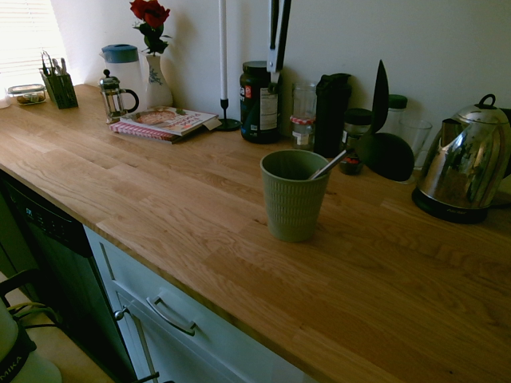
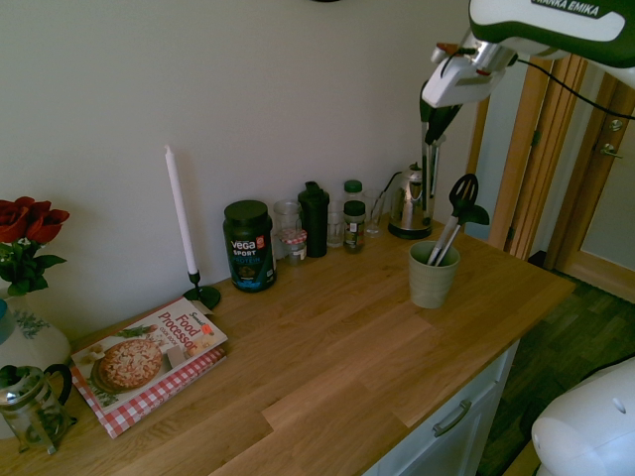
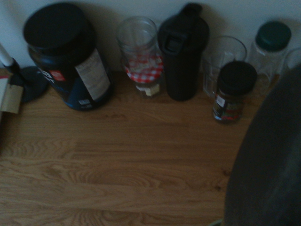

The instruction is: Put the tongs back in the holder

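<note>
In the second exterior view, one green cup point(image 2: 432, 280) right of centre with two dark-headed utensils point(image 2: 463, 193), one black tub point(image 2: 249, 248) left of centre; upper right, the arm point(image 2: 556, 28) reaches leftward, gripper point(image 2: 437, 102) pinching one pair of tongs point(image 2: 430, 164), hanging nearly upright

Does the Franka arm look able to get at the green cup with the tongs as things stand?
Probably yes: the tongs hang near and above the cup, though utensils already in it may crowd its mouth.
</note>
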Robot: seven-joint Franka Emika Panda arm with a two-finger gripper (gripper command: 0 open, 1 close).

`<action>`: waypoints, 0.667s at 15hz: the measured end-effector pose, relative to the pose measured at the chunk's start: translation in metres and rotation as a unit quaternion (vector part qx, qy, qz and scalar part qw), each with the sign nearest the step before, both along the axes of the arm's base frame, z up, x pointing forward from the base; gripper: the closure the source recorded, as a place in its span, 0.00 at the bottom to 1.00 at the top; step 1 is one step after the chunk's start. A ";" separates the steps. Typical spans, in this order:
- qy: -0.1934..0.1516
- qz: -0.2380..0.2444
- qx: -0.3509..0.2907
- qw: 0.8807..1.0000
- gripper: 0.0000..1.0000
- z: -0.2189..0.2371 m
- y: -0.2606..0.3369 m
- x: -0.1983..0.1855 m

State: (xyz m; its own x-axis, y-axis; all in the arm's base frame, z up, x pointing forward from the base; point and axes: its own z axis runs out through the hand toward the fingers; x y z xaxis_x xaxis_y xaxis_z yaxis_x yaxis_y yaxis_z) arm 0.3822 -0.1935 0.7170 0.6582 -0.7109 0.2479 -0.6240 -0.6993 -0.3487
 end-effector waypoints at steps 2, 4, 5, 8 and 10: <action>0.013 -0.007 0.006 1.000 1.00 -0.037 -0.020 -0.002; 0.029 -0.013 0.017 0.999 1.00 -0.072 -0.032 -0.005; 0.036 -0.012 0.022 0.999 1.00 -0.089 -0.035 -0.006; 0.034 -0.005 0.029 0.999 1.00 -0.128 -0.040 -0.005; 0.030 0.001 0.038 0.999 1.00 -0.150 -0.038 -0.005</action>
State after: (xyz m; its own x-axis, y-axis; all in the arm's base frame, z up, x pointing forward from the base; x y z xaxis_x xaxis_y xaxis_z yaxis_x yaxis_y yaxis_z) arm 0.3776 -0.2317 0.5669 0.6712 -0.7251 0.1538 -0.6443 -0.6733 -0.3627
